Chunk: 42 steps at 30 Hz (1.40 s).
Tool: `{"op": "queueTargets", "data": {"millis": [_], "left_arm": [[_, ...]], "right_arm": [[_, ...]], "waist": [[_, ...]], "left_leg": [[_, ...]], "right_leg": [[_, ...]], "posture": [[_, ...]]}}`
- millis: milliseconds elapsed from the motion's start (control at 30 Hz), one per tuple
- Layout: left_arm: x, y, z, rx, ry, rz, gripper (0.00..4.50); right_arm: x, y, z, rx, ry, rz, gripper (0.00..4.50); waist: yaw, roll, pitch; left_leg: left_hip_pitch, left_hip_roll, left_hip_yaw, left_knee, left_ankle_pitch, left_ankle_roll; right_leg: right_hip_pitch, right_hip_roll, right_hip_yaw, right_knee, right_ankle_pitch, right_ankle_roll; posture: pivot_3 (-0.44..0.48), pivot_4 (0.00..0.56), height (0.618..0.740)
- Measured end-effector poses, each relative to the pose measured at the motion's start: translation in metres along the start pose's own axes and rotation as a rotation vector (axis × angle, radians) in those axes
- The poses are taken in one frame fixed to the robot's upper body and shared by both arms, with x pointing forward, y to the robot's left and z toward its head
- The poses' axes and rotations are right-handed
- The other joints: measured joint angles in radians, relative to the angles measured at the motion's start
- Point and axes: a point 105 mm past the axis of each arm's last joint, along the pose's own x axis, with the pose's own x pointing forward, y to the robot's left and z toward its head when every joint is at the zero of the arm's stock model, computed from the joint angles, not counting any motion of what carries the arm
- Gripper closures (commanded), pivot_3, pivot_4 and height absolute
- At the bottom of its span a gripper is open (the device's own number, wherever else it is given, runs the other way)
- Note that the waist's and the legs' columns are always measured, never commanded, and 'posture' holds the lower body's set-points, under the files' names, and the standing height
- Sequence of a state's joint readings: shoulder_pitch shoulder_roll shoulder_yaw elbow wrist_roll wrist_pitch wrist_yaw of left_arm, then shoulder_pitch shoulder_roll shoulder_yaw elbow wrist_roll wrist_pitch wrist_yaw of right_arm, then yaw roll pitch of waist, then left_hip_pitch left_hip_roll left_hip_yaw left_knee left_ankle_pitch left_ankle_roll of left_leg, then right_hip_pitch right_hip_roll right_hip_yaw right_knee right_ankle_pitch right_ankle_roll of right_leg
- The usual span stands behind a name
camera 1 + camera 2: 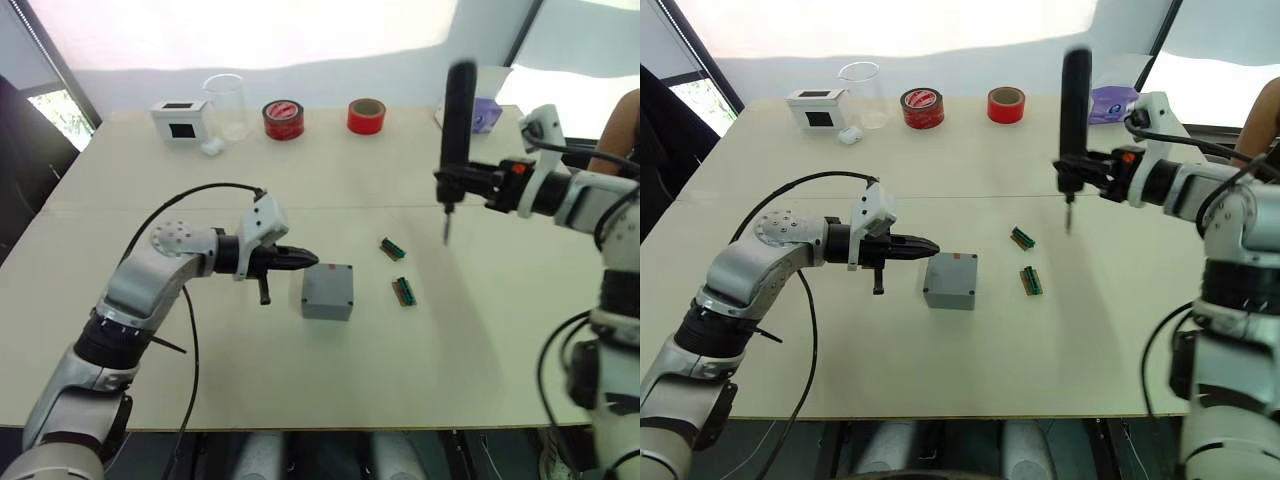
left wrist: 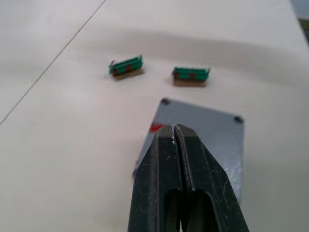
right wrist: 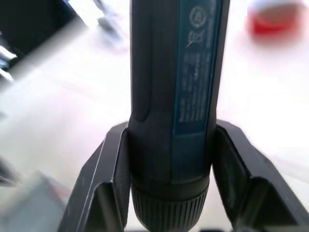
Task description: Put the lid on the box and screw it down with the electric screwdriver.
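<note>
Grey metal, the box [image 1: 328,291] sits mid-bench with its lid [image 2: 203,126] already on top, dark screws showing at the two far corners. The left gripper [image 1: 303,260], pinched shut and empty, hovers just beside it. The right gripper [image 3: 171,181] clamps the electric screwdriver [image 1: 457,130] upright, well apart from the box, so driving the screws appears to remain.

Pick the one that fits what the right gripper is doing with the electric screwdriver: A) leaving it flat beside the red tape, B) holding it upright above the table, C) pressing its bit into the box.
B: the right gripper clamps the electric screwdriver upright, bit hanging clear of the box.
</note>
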<state>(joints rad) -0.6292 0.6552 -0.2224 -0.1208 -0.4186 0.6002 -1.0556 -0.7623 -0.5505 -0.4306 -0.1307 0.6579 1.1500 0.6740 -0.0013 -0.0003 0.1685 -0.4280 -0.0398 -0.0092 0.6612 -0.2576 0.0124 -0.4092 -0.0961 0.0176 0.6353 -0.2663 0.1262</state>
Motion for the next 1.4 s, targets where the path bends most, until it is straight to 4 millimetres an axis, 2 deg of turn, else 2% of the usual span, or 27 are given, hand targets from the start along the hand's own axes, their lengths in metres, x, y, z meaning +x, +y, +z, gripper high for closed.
{"op": "queueTargets", "data": {"millis": [100,200,233,267,333,433,567,800,900,1400], "left_arm": [[0.005,0.001,0.002,-0.001,-0.016,-0.013,4.50],[0.012,0.005,0.001,0.004,-0.003,-0.004,4.50],[0.017,0.004,0.001,0.002,-0.006,-0.016,4.50],[0.019,0.002,0.001,0.003,-0.007,-0.023,4.50],[0.021,0.001,0.000,0.005,-0.002,-0.032,4.50],[0.023,0.000,-0.002,0.016,0.015,-0.033,4.50],[0.034,-0.005,-0.003,0.022,0.020,-0.047,4.50],[0.038,-0.012,-0.015,0.052,0.082,-0.078,4.50],[0.037,-0.012,-0.016,0.074,0.087,-0.072,4.50],[0.037,-0.014,-0.017,0.075,0.090,-0.072,4.50]], "right_arm": [[0.007,0.041,-0.015,0.084,-0.072,0.135,2.73],[0.020,0.069,-0.027,0.087,-0.161,0.174,2.73],[0.025,0.078,-0.037,0.079,-0.166,0.176,2.73],[0.027,0.080,-0.043,0.079,-0.156,0.176,2.73],[0.031,0.080,-0.054,0.052,-0.152,0.141,2.73],[0.032,0.075,-0.056,0.006,-0.173,0.094,2.73],[0.036,0.079,-0.061,-0.070,-0.178,0.091,2.73],[0.039,0.075,-0.071,-0.118,-0.170,0.065,2.73],[0.037,0.071,-0.084,-0.131,-0.136,0.042,2.73],[0.040,0.069,-0.089,-0.170,-0.162,0.026,2.73]], "waist": [[0.011,0.000,0.000],[0.013,0.000,0.000],[0.013,0.000,0.000],[0.011,0.000,0.000],[0.010,0.000,0.000],[0.008,0.000,0.000],[0.003,0.000,0.000],[-0.011,0.000,0.000],[-0.011,0.000,0.000],[-0.011,0.000,0.000]], "left_leg": [[0.000,-0.002,0.001,0.002,-0.002,0.003],[0.001,-0.003,0.000,0.003,-0.002,0.003],[0.001,-0.003,0.001,0.003,-0.002,0.003],[0.001,-0.003,0.001,0.003,-0.002,0.003],[0.001,-0.004,0.001,0.004,-0.001,0.003],[0.001,-0.003,0.001,0.004,-0.001,0.002],[0.001,-0.003,0.001,0.004,-0.001,0.002],[0.001,-0.002,0.000,0.003,-0.001,0.002],[0.001,-0.002,0.000,0.003,-0.001,0.002],[0.002,-0.002,0.000,0.003,-0.001,0.002]], "right_leg": [[0.000,-0.002,0.001,0.002,0.000,0.000],[0.000,-0.002,0.001,0.005,0.000,0.000],[-0.001,-0.002,0.001,0.010,0.000,0.000],[-0.001,-0.002,0.001,0.011,0.000,0.000],[-0.002,-0.002,0.001,0.011,0.000,0.000],[-0.002,-0.001,0.001,0.011,0.000,0.000],[-0.002,-0.001,0.001,0.011,0.000,0.000],[-0.002,0.000,0.001,0.011,-0.001,0.000],[-0.002,0.000,0.001,0.011,-0.001,0.000],[-0.001,0.000,0.001,0.011,-0.001,0.000]], "posture": [[0.000,0.150,0.740],[0.000,0.150,0.740],[0.000,0.150,0.740],[0.000,0.150,0.740],[0.000,0.150,0.740],[0.000,0.150,0.740],[0.000,0.150,0.740],[0.000,0.150,0.740],[0.000,0.150,0.740],[0.000,0.150,0.740]]}}
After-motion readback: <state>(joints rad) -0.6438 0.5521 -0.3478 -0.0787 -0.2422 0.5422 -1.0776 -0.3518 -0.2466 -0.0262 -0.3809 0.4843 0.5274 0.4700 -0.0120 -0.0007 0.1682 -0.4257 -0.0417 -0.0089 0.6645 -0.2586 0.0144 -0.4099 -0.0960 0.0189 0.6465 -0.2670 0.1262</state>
